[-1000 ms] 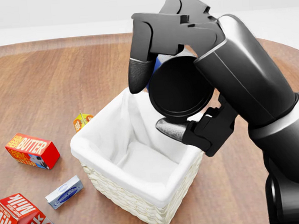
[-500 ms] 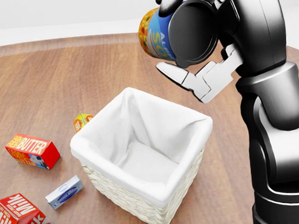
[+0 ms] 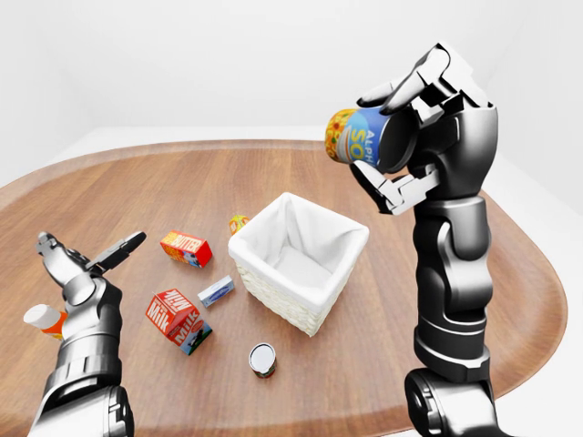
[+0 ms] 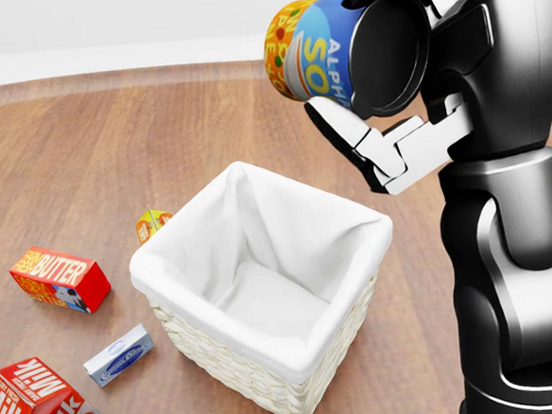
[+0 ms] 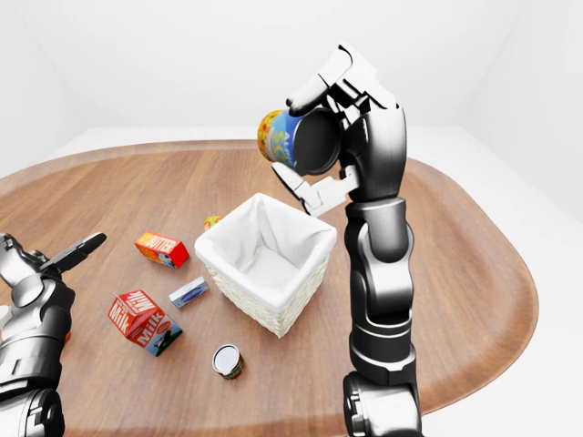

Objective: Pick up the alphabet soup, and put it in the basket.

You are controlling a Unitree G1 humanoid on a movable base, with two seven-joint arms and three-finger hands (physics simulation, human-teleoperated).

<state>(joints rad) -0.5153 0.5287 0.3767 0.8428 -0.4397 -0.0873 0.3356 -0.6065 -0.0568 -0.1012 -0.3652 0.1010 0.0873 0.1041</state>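
Alphabet soup (image 3: 357, 137) in the left-eye view is clamped in the right hand (image 3: 405, 137), high above the basket (image 3: 301, 259); left hand (image 3: 82, 264) fingers are apart. Head view: its long axis lies near level, dark end toward view right; better tipped upright and lowered over the basket's middle before letting go.

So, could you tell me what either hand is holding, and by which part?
The right hand grips the blue-and-yellow alphabet soup can around its side wall, tilted; the left hand holds nothing.
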